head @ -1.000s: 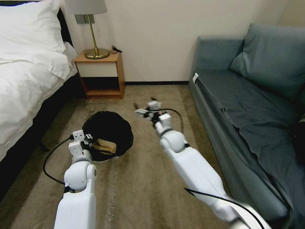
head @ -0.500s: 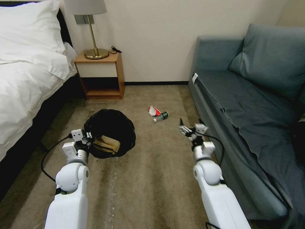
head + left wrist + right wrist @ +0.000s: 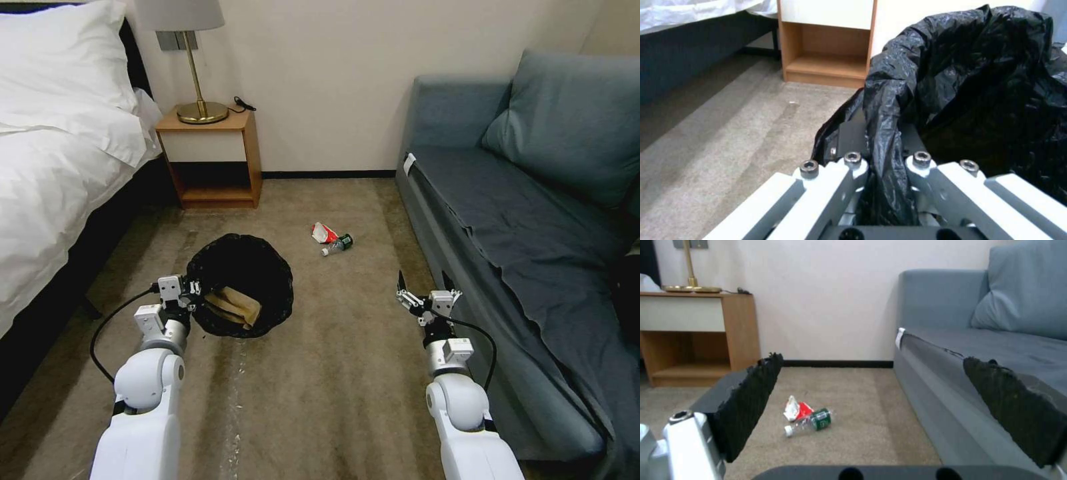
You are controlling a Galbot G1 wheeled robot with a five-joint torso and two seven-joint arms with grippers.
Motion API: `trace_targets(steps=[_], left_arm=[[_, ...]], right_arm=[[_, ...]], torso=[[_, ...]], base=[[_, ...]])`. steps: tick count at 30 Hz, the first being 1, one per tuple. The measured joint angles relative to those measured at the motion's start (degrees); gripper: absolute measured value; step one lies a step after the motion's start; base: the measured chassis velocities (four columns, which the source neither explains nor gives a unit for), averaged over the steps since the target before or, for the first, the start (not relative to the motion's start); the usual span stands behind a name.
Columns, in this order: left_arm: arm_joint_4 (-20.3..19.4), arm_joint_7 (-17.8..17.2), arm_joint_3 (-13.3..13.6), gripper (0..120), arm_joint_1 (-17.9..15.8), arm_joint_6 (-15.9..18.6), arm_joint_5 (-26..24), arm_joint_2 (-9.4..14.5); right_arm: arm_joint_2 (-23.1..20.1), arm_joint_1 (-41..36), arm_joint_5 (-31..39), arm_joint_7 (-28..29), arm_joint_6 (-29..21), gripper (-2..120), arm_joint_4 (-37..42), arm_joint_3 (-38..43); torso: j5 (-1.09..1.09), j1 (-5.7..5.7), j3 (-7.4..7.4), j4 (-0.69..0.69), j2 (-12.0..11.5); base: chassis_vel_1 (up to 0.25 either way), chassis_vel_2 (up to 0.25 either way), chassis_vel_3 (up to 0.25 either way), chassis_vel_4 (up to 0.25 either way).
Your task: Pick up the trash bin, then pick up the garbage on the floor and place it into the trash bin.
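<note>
We've got two glossy white arms w/ rounded shells and silver-grey wrist collars. Black cable loops off each forearm. Left gripper (image 3: 193, 288): white-grey linkages, dark hex screws. Right gripper (image 3: 423, 285): black, rough-textured finger pads (image 3: 749, 403), white base.

The bin (image 3: 241, 285) wears a glossy, crinkled black bag (image 3: 969, 83); inside lies a brown paper bag (image 3: 233, 305). On the beige, faintly striped carpet (image 3: 320, 373) sit a red-and-white packet (image 3: 323, 233) and a clear bottle (image 3: 337, 244) with a dark green label and white cap. The left gripper (image 3: 189, 289) is white and grey with black screws, trailing a black cable. The right gripper (image 3: 423, 291) has black pads (image 3: 751, 400) on a white and silver body. The sofa (image 3: 533, 220) is plain slate blue with a small white tag. The nightstand (image 3: 212, 157) is orange-brown wood with a white drawer front. The lamp (image 3: 193, 73) has a brass stem and pale shade. The bedding (image 3: 60, 147) is white, the wall (image 3: 347, 73) cream, the skirting black.
</note>
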Motion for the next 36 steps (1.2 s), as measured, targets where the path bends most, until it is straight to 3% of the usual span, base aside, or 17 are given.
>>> trace_targets(steps=[36], left_arm=[[-0.80, -2.15, -2.22, 4, 0.83, -0.50, -0.68, -0.32]], right_arm=[[-0.27, 0.68, -0.11, -4.50, -0.05, 100, -3.71, 0.77]], torso=[[0.00, 0.00, 0.00, -0.01, -0.01]], base=[[-0.011, 0.006, 0.009, -0.006]])
